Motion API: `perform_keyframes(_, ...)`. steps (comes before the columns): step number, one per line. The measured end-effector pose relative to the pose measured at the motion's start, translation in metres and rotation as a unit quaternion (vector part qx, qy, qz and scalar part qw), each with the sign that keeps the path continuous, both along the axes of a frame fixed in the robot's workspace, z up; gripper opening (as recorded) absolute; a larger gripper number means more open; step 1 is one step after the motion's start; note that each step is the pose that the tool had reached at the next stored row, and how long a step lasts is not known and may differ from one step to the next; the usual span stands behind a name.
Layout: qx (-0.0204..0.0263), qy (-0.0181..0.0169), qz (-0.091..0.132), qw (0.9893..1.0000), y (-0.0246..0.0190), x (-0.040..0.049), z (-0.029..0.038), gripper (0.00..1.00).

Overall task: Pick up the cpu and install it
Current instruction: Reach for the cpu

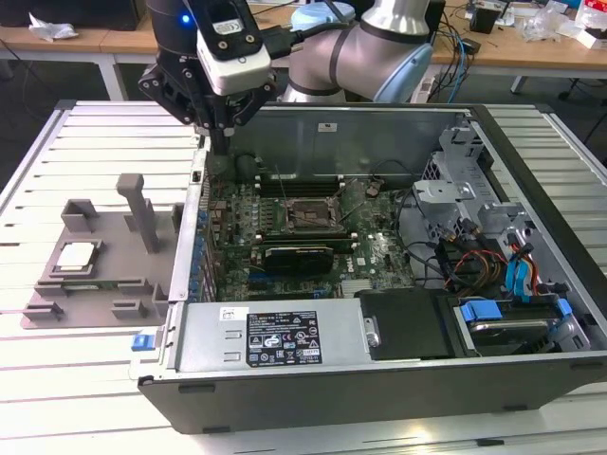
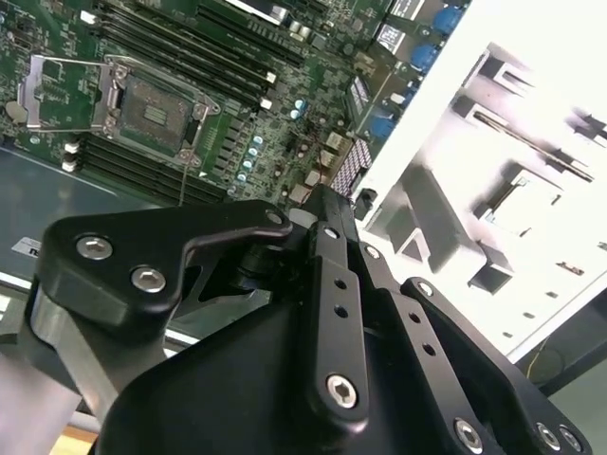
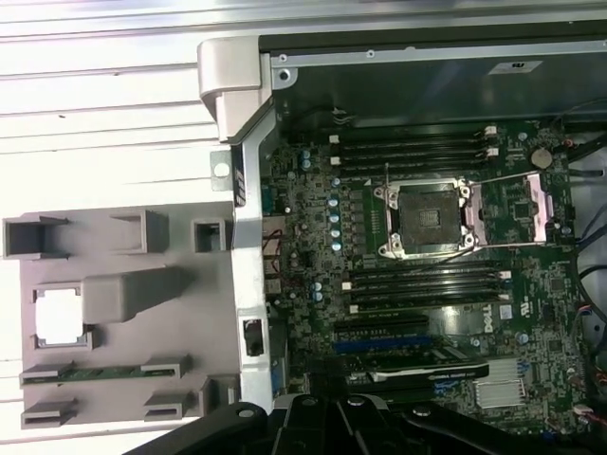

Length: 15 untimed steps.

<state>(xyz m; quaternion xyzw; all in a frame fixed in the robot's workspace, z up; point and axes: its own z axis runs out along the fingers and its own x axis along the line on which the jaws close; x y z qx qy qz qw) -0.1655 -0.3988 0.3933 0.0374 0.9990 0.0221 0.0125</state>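
Observation:
The cpu (image 1: 78, 256), a small silvery square with a pale rim, lies in a recess of the grey fixture tray (image 1: 104, 294) at the exterior view's left, outside the computer case; in the first wrist view the cpu (image 3: 59, 318) sits in the same recess. My gripper (image 1: 221, 144) hangs over the case's back corner on the tray's side, well above and behind the cpu, shut with nothing held. The motherboard's socket (image 1: 308, 216) stands open, its metal frame (image 3: 538, 207) flipped aside; the socket (image 2: 152, 114) is empty in both wrist views.
The open case's metal wall (image 1: 185, 256) stands between the tray and the motherboard. A tall grey post (image 1: 142, 213) rises from the tray. Memory slots (image 3: 417, 147), a black card (image 1: 299, 254), cables (image 1: 455, 261) and a drive cage (image 1: 512, 322) fill the case.

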Motion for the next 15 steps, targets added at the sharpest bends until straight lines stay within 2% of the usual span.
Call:
perform_keyframes(7,0.0000,0.0000,0.000,1.0000,0.0003,-0.0149,0.0000,0.11)
perform_keyframes(12,0.0000,0.0000,0.000,1.0000,0.0008,-0.0300,0.0000,0.11)
perform_keyframes(15,0.0000,0.0000,0.000,1.0000,0.0008,-0.0347,0.0000,0.11)
